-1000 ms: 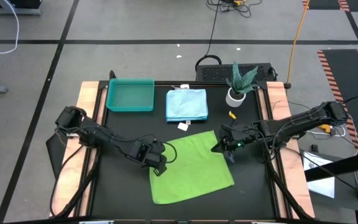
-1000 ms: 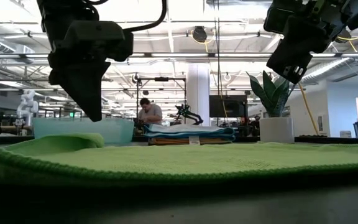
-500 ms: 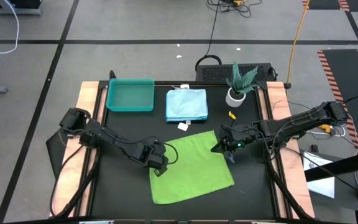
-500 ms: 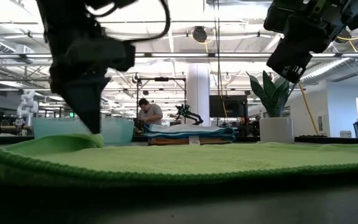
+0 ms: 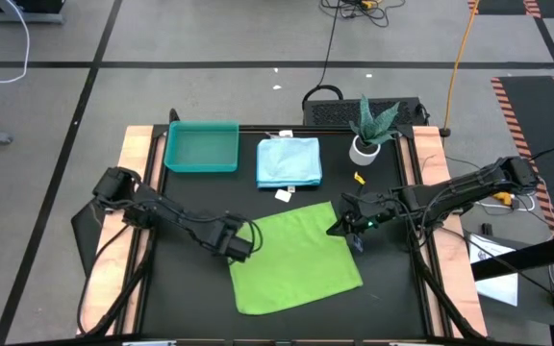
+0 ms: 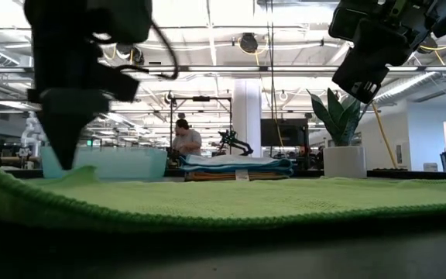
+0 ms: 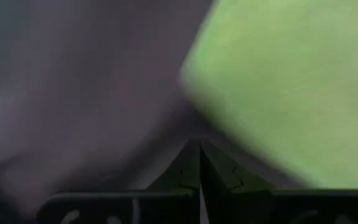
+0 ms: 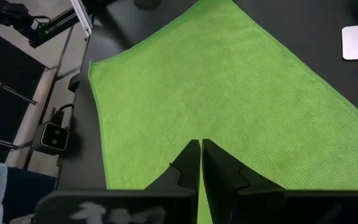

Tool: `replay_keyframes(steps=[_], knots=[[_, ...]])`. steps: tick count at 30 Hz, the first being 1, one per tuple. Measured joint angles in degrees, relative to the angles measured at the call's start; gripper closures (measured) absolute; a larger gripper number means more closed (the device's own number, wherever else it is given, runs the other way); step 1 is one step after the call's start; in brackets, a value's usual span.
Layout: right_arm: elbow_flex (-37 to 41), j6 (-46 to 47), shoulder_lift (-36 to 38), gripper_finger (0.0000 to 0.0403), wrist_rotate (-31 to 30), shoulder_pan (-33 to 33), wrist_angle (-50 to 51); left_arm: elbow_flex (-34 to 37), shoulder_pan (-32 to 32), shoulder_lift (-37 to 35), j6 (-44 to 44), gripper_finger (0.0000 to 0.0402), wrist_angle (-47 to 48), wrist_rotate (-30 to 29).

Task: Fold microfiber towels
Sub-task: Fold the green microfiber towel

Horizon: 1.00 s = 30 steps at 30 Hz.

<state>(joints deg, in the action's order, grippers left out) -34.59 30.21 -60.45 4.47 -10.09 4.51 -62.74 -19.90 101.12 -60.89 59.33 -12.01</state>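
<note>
A green microfiber towel (image 5: 296, 258) lies spread flat on the black table, also seen in the right wrist view (image 8: 229, 93). My left gripper (image 5: 241, 251) is shut and points steeply down at the towel's left edge (image 7: 197, 99); its tips (image 6: 65, 163) reach down to the cloth's level. My right gripper (image 5: 337, 230) is shut and hangs well above the towel's far right corner (image 6: 356, 87). A stack of folded pale blue towels (image 5: 289, 161) rests on the table farther back. My left gripper has its shut fingertips (image 7: 199, 152) over the dark table right beside the green towel's left edge, coming from above. The wrist view is blurred, so I cannot tell whether they touch the cloth.
A teal tray (image 5: 201, 146) stands at the far left and a potted plant (image 5: 368, 135) at the far right. A small white tag (image 5: 284, 195) and a yellow bit (image 5: 359, 177) lie behind the green towel. Bare black table (image 5: 190, 298) lies left of it.
My left gripper has moved toward the table's left edge and a little down, tipping to point more steeply at the table, its fingers staying shut. The raised hump at the towel's left edge looks smaller now.
</note>
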Motion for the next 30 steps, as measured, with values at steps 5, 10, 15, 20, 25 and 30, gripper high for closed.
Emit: replay_keyframes(steps=[5,10,15,20,25,30], knots=[[0.0,0.03,0.0,0.0397,0.0,0.0,0.04,-0.34,-0.07,-1.95,-3.98,0.0397,3.64,0.24],[-0.02,-0.14,-1.18,0.0397,-2.35,-0.02,0.17,-2.82,-0.07,-4.72,-7.05,0.0398,3.59,-4.72],[-0.02,-0.93,-6.31,0.04,-3.11,0.71,-0.19,-6.45,0.02,-5.96,-6.6,0.0393,3.73,-11.0],[-0.02,0.92,-14.68,0.0402,-4.64,2.06,-1.34,-8.42,0.68,-6.03,-5.6,0.0389,3.75,-13.84],[-0.06,0.26,-21.41,0.0403,-7.72,4.2,-4.0,-8.61,1.14,-6.01,-5.75,0.0398,3.48,-13.74],[-0.06,-2.63,-24.89,0.0403,-9.29,6.96,-2.11,-8.61,1.22,-6.01,-6.79,0.0387,3.44,-13.8]])
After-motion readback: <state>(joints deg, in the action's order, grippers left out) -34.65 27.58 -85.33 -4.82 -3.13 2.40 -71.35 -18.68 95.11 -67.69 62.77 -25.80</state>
